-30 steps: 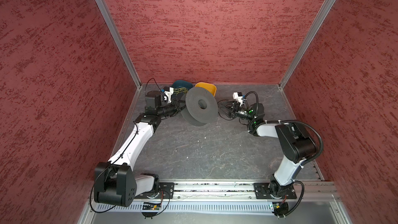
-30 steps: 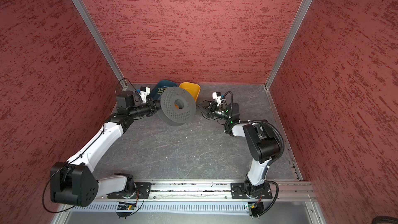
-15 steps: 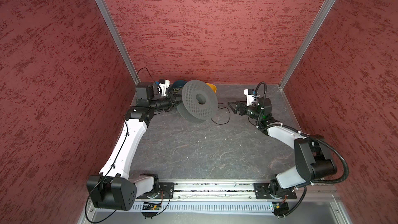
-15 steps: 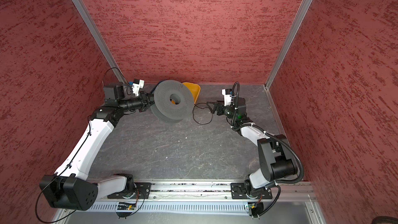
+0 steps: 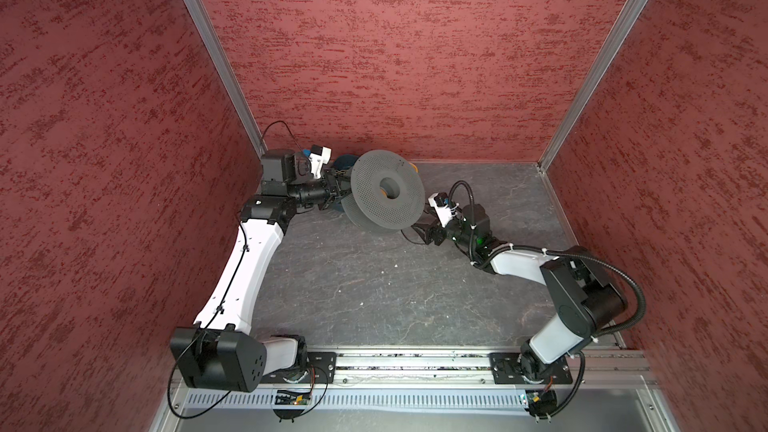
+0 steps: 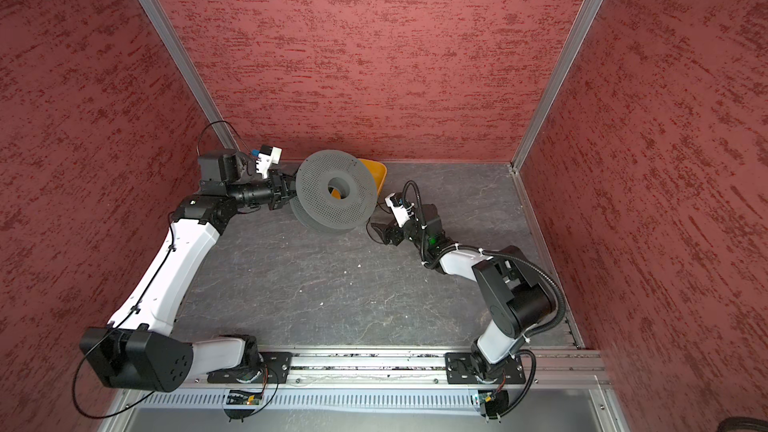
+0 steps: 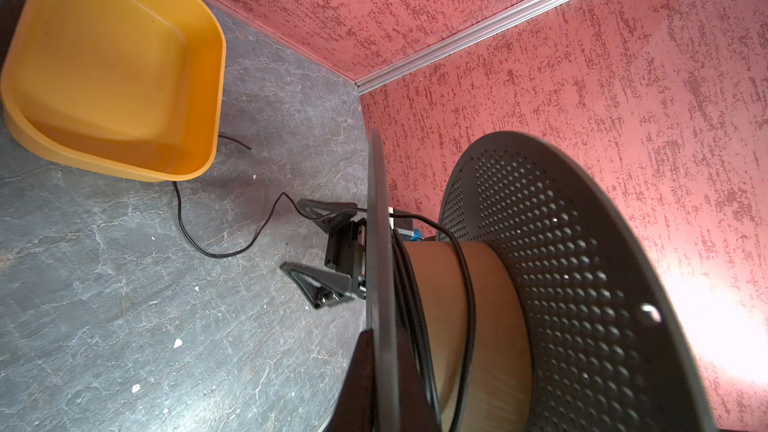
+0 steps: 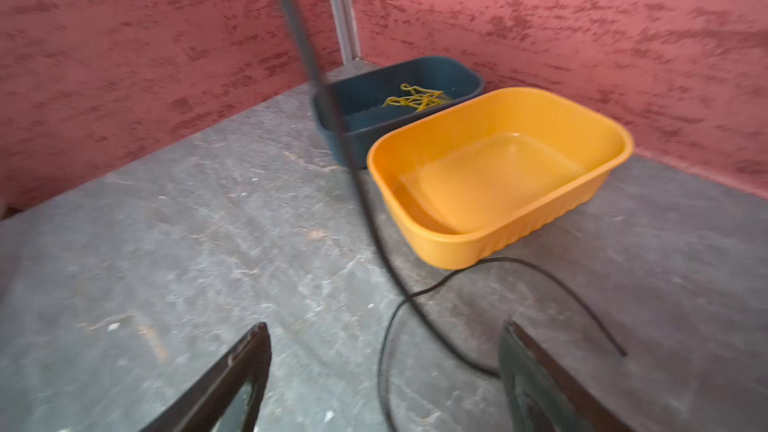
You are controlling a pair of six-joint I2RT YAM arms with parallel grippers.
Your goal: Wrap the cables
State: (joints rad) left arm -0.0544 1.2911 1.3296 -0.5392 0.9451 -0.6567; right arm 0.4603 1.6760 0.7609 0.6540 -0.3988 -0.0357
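Black cables [image 7: 415, 317] looped round spool [image 5: 374, 209], right pincer [image 8: 384, 326] spread wide

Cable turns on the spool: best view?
Left wrist: the cable is wound on the spool, round its brown core, between the flanges. In both top views a flange hides the core. Right wrist shows only loose cable on the floor and hanging in the air.

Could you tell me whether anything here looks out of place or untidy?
Yes: only a few turns of cable sit on the spool, which the left gripper holds tilted. The rest sprawls loose on the table beside the orange bin, its end free, passing by the open right gripper.
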